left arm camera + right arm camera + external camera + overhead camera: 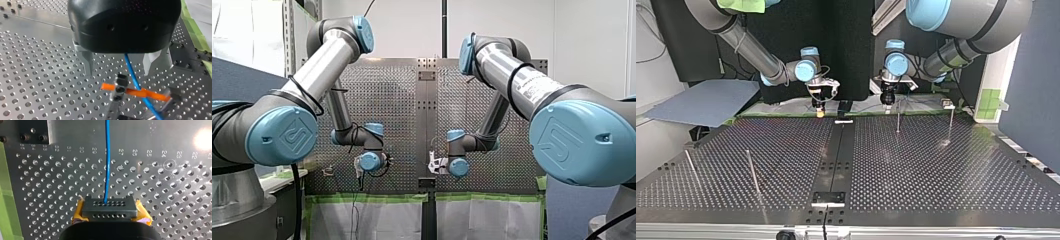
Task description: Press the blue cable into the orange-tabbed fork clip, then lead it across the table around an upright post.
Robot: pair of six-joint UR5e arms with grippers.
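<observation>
In the left wrist view the orange-tabbed fork clip (118, 88) stands on the perforated table just ahead of my left gripper (118, 72). Its metal fingers (88, 62) are spread wide, so it is open. The blue cable (132, 75) comes down between them, touching neither, and crosses the orange tab (142, 93). In the right wrist view my right gripper (108, 206), with yellow pads (80, 211), is shut on the blue cable (107, 157), which runs straight ahead over the plate. The top view shows my left gripper (887, 103) and right gripper (820, 111) low at the table's far edge.
Thin upright posts stand on the plate: two at the top view's right (898, 120) (951, 122) and two at its near left (752, 172) (691, 167). A dark rail (838, 150) runs down the middle. A grey-blue sheet (706, 102) lies off the table's left.
</observation>
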